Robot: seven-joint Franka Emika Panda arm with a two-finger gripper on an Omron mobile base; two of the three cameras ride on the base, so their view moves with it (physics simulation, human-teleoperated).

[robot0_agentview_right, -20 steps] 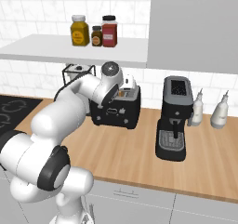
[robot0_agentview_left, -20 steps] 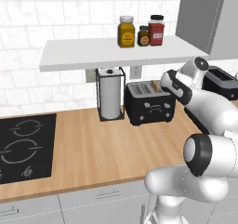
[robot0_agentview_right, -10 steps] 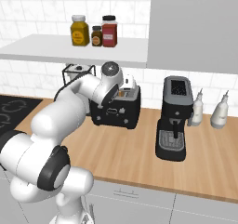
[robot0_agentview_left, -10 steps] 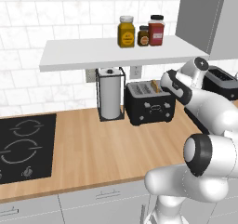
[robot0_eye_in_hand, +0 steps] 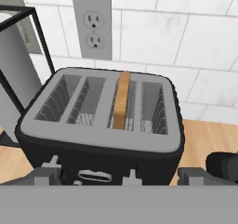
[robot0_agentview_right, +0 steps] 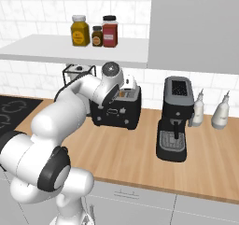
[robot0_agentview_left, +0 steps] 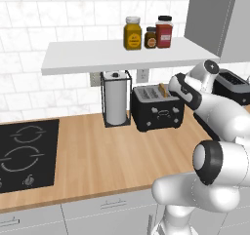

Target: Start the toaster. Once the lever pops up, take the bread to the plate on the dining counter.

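The black toaster stands at the back of the wood wall counter, against the tiled wall. A slice of bread stands on edge in one of its slots, its tan crust poking above the top. My gripper hovers just above and in front of the toaster, open, with its fingertips spread wide and nothing between them. From the right base view the hand sits over the toaster's top. The plate and the dining counter are out of view.
A paper towel roll in a black wire holder stands left of the toaster. A cooktop lies further left. A shelf with jars hangs overhead. A black coffee machine and two bottles stand to the right.
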